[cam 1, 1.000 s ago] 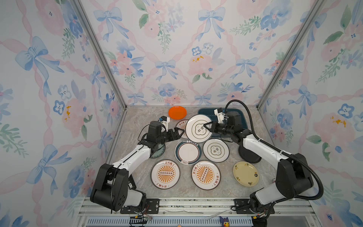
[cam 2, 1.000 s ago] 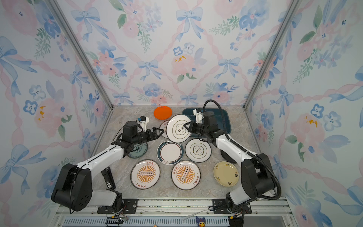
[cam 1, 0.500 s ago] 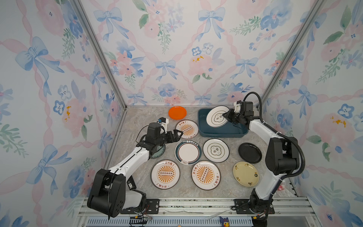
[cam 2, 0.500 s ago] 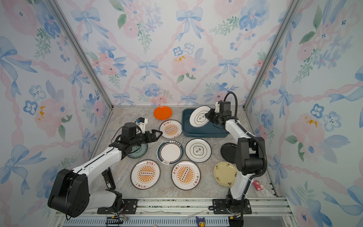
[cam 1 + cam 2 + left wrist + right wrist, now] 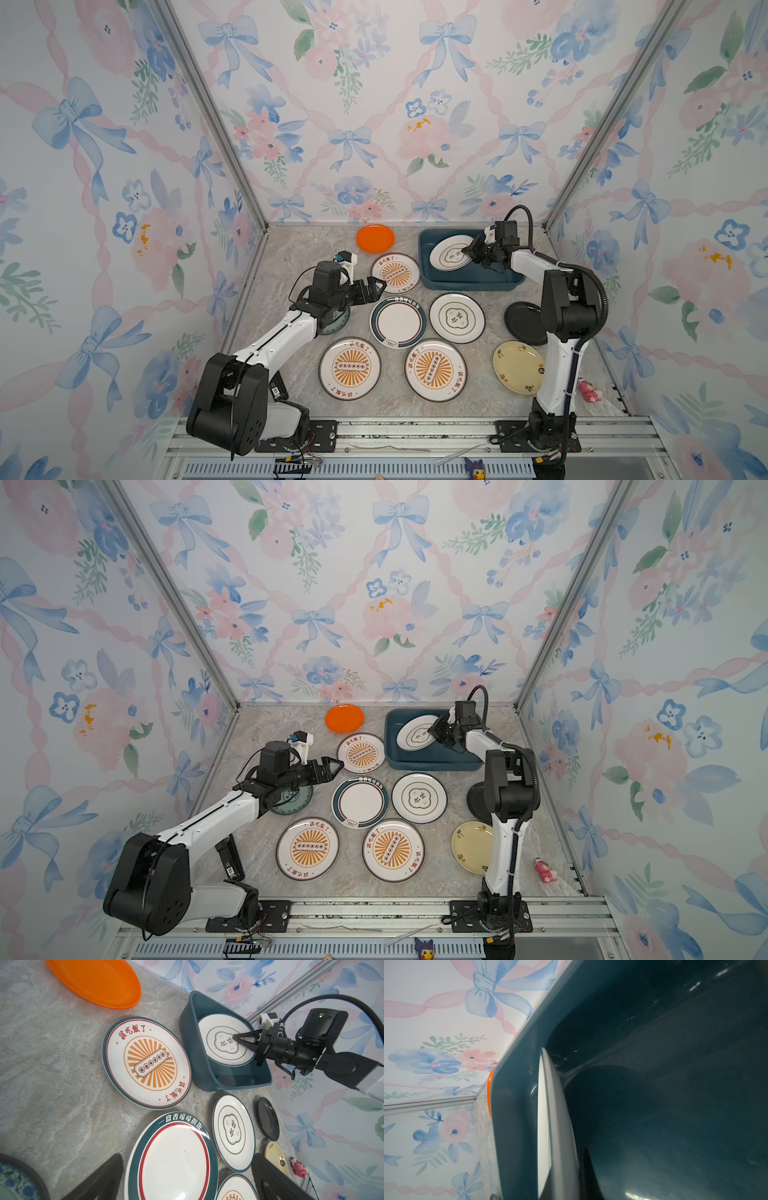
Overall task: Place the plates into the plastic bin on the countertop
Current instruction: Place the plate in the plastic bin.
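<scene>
Right tool [image 5: 467,251] is gripping green-emblem plate [image 5: 446,254], holding it tilted inside plastic bin [image 5: 469,286] | left tool [image 5: 379,289] is gaping wide, hovering over counter [image 5: 299,257] beside far sunburst plate [image 5: 395,272].

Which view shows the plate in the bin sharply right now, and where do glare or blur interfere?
Both top views: even light, emblem plate sharp inside the plastic bin. Left wrist view: sharp too, bright glare on the navy-rimmed plate. Right wrist view: plate edge-on and soft, bin interior dark with small highlights.
</scene>
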